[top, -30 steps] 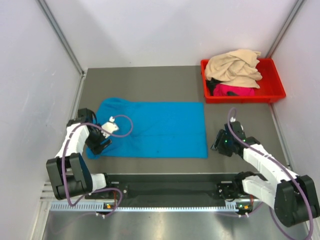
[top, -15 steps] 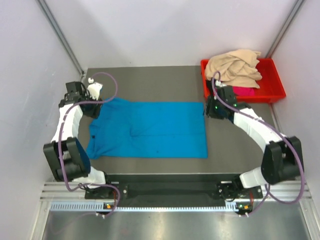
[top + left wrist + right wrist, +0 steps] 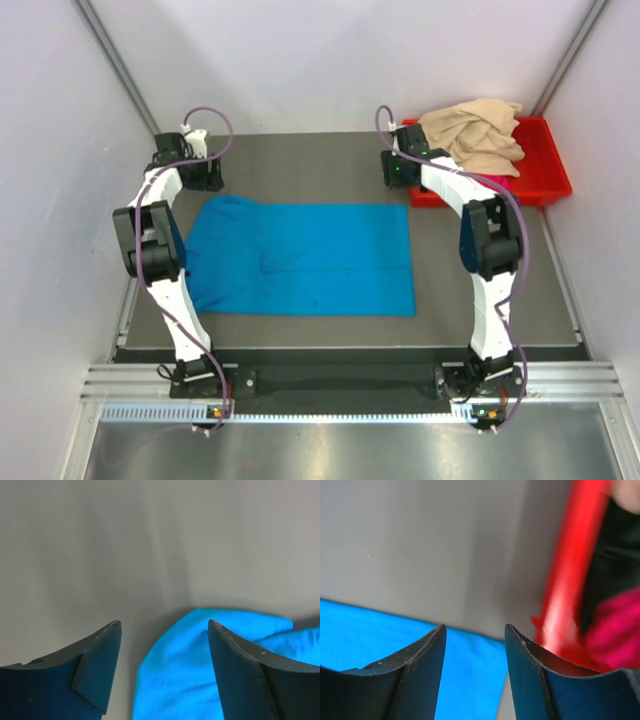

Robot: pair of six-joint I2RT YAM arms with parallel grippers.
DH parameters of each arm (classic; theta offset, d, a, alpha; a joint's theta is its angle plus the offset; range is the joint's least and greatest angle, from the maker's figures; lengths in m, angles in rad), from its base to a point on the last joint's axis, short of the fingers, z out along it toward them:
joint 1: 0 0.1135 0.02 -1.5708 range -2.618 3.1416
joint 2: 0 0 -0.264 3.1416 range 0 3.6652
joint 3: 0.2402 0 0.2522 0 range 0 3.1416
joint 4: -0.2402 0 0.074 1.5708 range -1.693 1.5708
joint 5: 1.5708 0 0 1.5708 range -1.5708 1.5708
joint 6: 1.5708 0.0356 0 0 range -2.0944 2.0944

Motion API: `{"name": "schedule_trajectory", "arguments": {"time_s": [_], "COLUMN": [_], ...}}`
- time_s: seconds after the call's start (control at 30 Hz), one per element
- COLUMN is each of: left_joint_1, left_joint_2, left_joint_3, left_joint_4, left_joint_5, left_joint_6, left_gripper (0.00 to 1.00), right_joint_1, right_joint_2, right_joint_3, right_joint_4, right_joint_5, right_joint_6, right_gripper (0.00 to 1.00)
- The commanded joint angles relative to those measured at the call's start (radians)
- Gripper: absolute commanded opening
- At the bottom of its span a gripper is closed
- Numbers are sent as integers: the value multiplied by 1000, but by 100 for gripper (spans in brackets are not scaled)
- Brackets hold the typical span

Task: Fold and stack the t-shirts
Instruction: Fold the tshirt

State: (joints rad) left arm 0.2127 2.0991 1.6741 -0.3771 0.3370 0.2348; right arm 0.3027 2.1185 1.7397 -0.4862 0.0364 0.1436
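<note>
The blue t-shirt (image 3: 310,260) lies spread flat in the middle of the tabletop (image 3: 300,165), its long side running from left to right and its near edge not far from the near edge. That is a sensible layout for folding, since both arms can reach the cloth from opposite ends. The left gripper (image 3: 165,624) hangs beyond the shirt's far left end, toward the far left corner of the tabletop. Its fingers are spread wide with nothing between them, and the rounded blue edge of the shirt shows just below and ahead of them in the wrist view. The right gripper (image 3: 475,627) sits above the shirt's far right corner, just beside the left wall of the red bin (image 3: 545,170). It is also parted and holds nothing. With both sets of fingers empty and poised at the two far corners, the likely aim is to pinch that far edge at both ends and carry it toward the near edge for a fold, though no grasp is made yet. The beige t-shirt (image 3: 470,135) is heaped in the bin at the far right corner, with the pink t-shirt (image 3: 615,625) underneath it. Both are crumpled and waiting their turn, kept clear of the folding area.
</note>
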Motion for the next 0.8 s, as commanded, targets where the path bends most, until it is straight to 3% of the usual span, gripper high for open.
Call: {"name": "schedule_trajectory", "arguments": {"time_s": [0.0, 0.3, 0.43, 0.47, 0.67, 0.73, 0.77], "left_joint_1": [-19, -19, -18, -19, -19, -19, -18], "left_joint_2": [50, 124, 128, 128, 84, 55, 42], "left_joint_3": [64, 79, 76, 75, 55, 30, 21], "left_joint_4": [-2, -54, -92, -98, -229, -229, -212], "left_joint_5": [69, 143, 181, 189, 290, 277, 251], "left_joint_6": [41, 124, 156, 167, 257, 265, 246], "left_gripper": [73, 70, 61, 53, 32, 5, 0], "right_joint_1": [9, 9, 7, 9, 15, 15, 15], "right_joint_2": [67, 156, 190, 199, 202, 196, 199], "right_joint_3": [115, 168, 185, 185, 192, 184, 185], "right_joint_4": [-118, -261, -305, -305, -311, -313, -322], "right_joint_5": [25, -13, -33, -62, -105, -131, -138], "right_joint_6": [-87, -232, -303, -315, -364, -393, -404], "right_gripper": [52, 56, 56, 56, 56, 56, 55]}}
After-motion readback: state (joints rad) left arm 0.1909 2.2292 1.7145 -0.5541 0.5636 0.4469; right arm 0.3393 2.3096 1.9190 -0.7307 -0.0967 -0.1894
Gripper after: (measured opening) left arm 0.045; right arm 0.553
